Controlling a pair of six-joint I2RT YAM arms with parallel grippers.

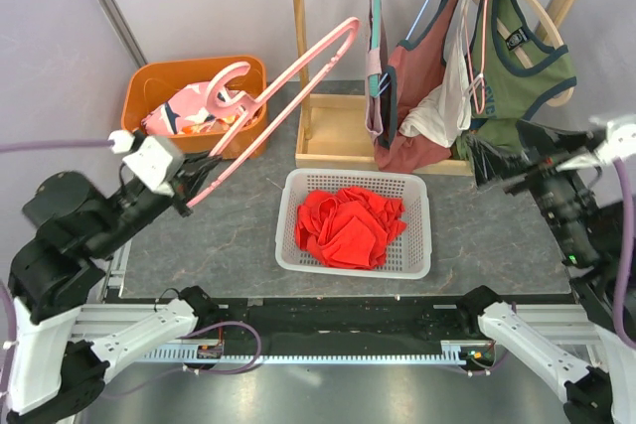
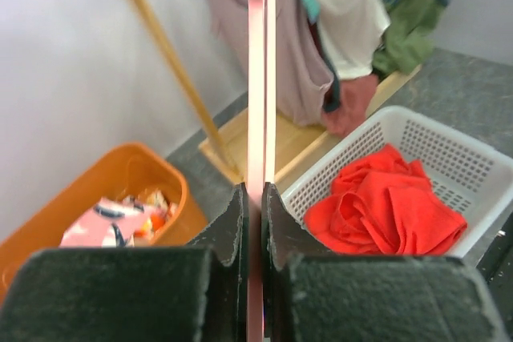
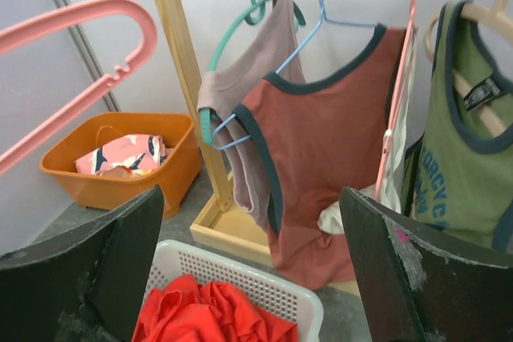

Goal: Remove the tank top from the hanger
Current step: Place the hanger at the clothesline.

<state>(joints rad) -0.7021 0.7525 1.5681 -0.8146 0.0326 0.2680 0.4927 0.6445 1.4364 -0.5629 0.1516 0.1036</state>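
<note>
My left gripper (image 1: 194, 181) (image 2: 255, 214) is shut on the lower end of a long pink hanger (image 1: 288, 86) (image 2: 256, 78). The hanger is bare and slants up toward the rack; it also shows as a pink loop (image 3: 96, 14) in the right wrist view. A red tank top (image 1: 348, 225) (image 2: 385, 210) (image 3: 208, 314) lies crumpled in the white basket (image 1: 356, 176), apart from the hanger. My right gripper (image 1: 492, 161) (image 3: 250, 194) stands wide open at the right, in front of the hanging clothes, with nothing between its fingers.
A wooden rack (image 1: 298, 47) stands at the back with several garments on hangers, among them a rust top (image 1: 422, 76) and a green one (image 1: 527, 67). An orange bin (image 1: 159, 81) holding patterned cloth sits back left.
</note>
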